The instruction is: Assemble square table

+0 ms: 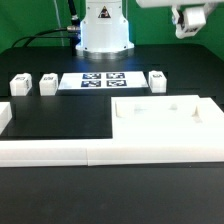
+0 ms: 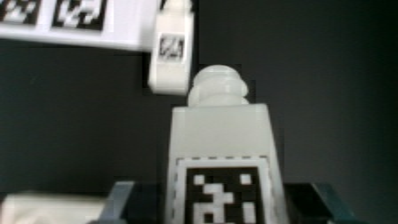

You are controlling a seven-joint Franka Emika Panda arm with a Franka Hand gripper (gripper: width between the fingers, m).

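The square table's white slab [image 1: 165, 112] lies flat at the exterior view's right, its corner sockets facing up. Three short white tagged legs lie on the black table: two at the left [image 1: 18, 85] [image 1: 47, 83] and one [image 1: 158, 80] right of the marker board. My gripper [image 1: 188, 20] is raised at the far right, above and behind the slab. In the wrist view my gripper [image 2: 222, 205] is shut on a fourth leg [image 2: 219, 140], tag facing the camera and threaded tip pointing away. The lying leg [image 2: 171, 50] shows beyond that tip.
The marker board [image 1: 100, 80] lies in front of the robot base [image 1: 105, 30]; its edge also shows in the wrist view [image 2: 54, 20]. Long white border rails [image 1: 60, 152] run along the front, and a short piece [image 1: 5, 115] sits at the left.
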